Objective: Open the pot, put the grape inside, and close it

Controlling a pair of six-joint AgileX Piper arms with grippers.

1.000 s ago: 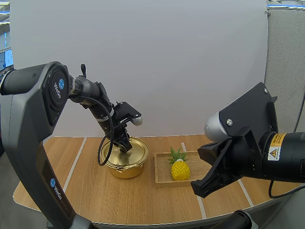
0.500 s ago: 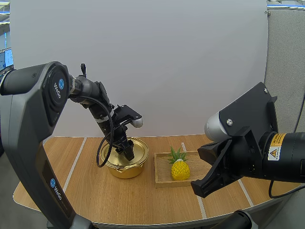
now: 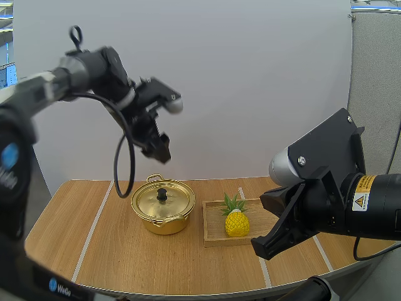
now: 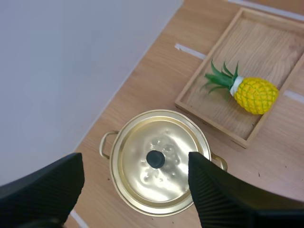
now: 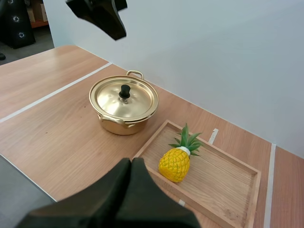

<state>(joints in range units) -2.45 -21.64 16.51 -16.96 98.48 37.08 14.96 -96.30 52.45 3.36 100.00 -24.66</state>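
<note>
Lid of dimpled gold sat on the round golden pot; left gripper gaped above, right gripper closed empty.

Our left gripper hangs in the upper left of the frame, high above the wooden table and well apart from the gold pot beneath it. The pot sits left of centre with its lid on and a black knob in the middle of the lid. Just right of the pot, with a strip of table between them, lies a wooden tray. A yellow pineapple with green leaves sits in the tray's left half. Our right gripper looms at the lower right, its tip in front of the tray's near right part.
</note>
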